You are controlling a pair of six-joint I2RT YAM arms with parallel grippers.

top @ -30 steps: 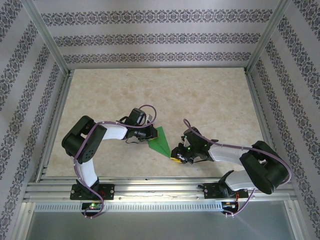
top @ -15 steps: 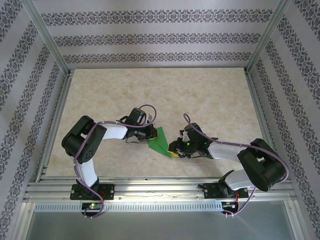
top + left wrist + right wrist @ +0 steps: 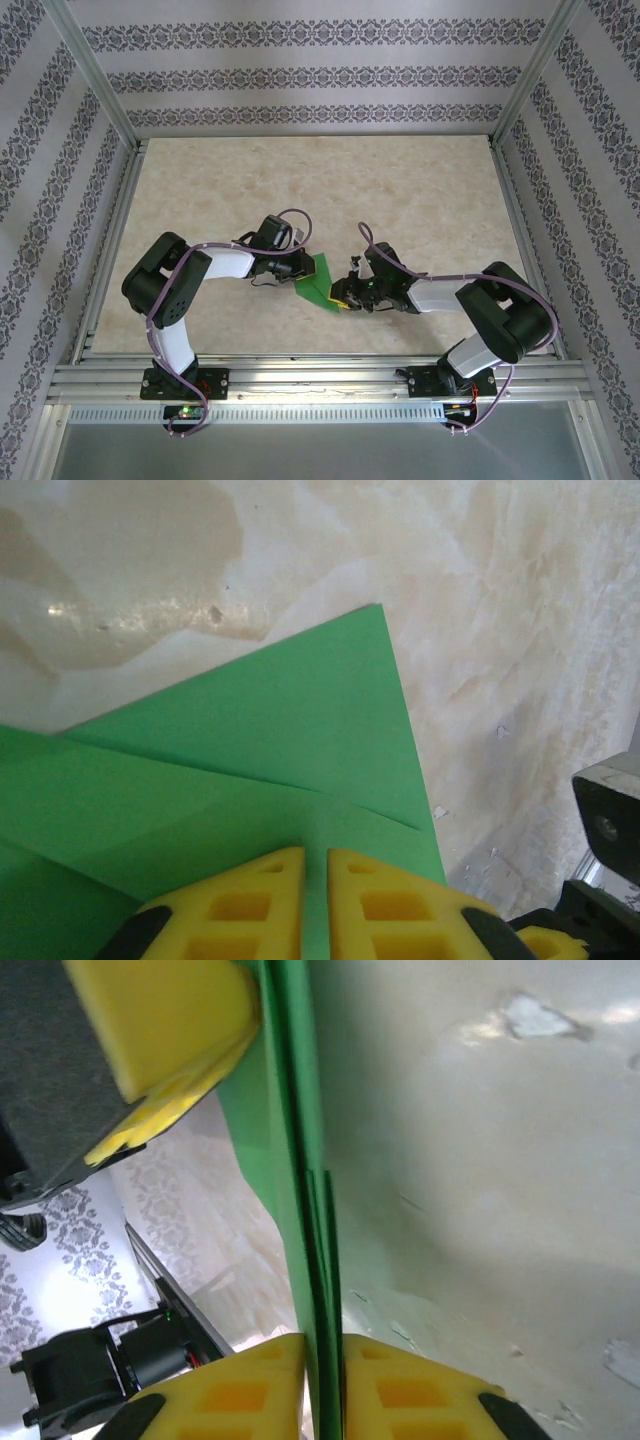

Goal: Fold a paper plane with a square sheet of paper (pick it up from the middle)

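The square sheet of paper [image 3: 320, 279] is bright green and folded into a layered, pointed shape, held between both arms near the table's front middle. My left gripper [image 3: 303, 268] is at its left edge. In the left wrist view the yellow fingers [image 3: 250, 900] stand a thin slit apart on the paper [image 3: 280, 730], with green showing in the slit at the left gripper [image 3: 316, 852]. My right gripper [image 3: 341, 297] is at the lower tip. In the right wrist view the right gripper [image 3: 323, 1338] is shut on the paper [image 3: 296, 1140], seen edge-on in several layers.
The marbled tabletop [image 3: 400, 200] stretches back to patterned walls. An aluminium rail [image 3: 300, 372] runs along the near edge, with frame posts at the corners. The left gripper's yellow finger [image 3: 160, 1020] lies close against the paper, a short way from the right fingers.
My right gripper has moved left to the paper's lower tip and closed on it. The paper now looks shorter and more upright. The left arm has hardly moved.
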